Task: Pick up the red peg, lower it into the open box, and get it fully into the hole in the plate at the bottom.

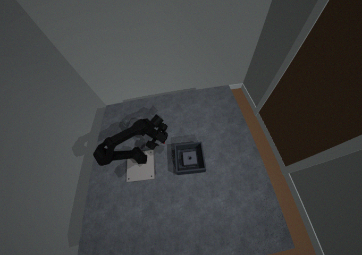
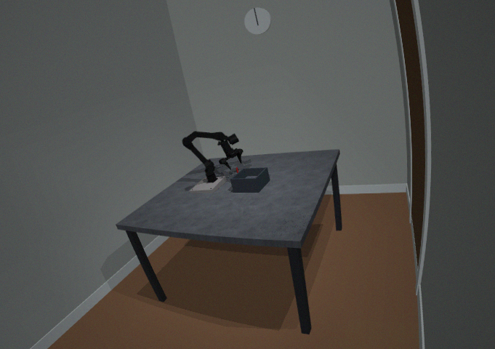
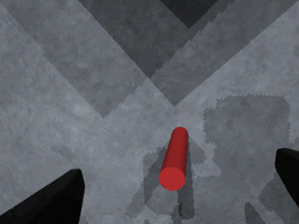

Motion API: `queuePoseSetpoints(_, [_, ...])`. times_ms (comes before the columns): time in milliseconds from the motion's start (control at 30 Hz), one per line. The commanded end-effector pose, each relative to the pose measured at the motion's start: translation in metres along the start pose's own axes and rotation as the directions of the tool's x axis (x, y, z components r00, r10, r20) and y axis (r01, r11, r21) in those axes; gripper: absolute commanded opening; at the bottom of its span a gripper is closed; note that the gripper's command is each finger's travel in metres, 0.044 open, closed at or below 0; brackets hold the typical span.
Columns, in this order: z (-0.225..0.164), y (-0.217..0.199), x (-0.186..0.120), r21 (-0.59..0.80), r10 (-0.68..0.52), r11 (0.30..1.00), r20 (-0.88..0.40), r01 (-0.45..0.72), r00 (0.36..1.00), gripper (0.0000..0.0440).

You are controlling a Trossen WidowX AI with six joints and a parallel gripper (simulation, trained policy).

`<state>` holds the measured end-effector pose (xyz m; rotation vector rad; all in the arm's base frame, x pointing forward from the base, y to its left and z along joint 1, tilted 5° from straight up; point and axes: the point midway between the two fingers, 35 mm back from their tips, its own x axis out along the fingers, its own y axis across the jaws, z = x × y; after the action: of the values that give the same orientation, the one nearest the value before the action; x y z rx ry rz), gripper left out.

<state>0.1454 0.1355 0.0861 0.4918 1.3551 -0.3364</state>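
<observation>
My pincer is spread wide, nothing between its tips. It hangs above the bench, near the open box, on the side toward the far wall.

The red peg stands upright on the bench, outside the box and close to it. From the wrist I see its round top and a length of its side, set between my two dark fingers across the view but apart from both. From above, only a speck of red shows past my pincer. In the exterior view the peg stands below my fingertips, so I judge I am over it, not yet down around it.

The plate with its hole lies within the box, in plain sight from above; nothing red is in the hole.

Tally: by these views, neither pick-up nor insertion is done. I put the work at the approach. Left to do: come down straddling the peg, close, lift clear of the box wall, carry across, line up over the hole, lower until fully seated.

Judgement on the next move: centre before descending, since the peg is slim and a fingertip landing on its top or flank could tip it. An upright grip should make the later lowering easier.
</observation>
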Motion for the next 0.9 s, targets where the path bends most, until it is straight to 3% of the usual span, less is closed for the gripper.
queuePoseSetpoints(0, [-0.002,0.004,-0.002,0.026,-0.015,1.000,-0.034,0.016,0.999,0.0440])
queuePoseSetpoints(500, [-0.009,0.014,-0.009,0.068,-0.060,0.995,-0.106,0.068,0.993,0.0440])
queuePoseSetpoints(867, [-0.014,0.010,0.014,0.089,-0.121,0.987,-0.131,0.133,0.984,0.0439])
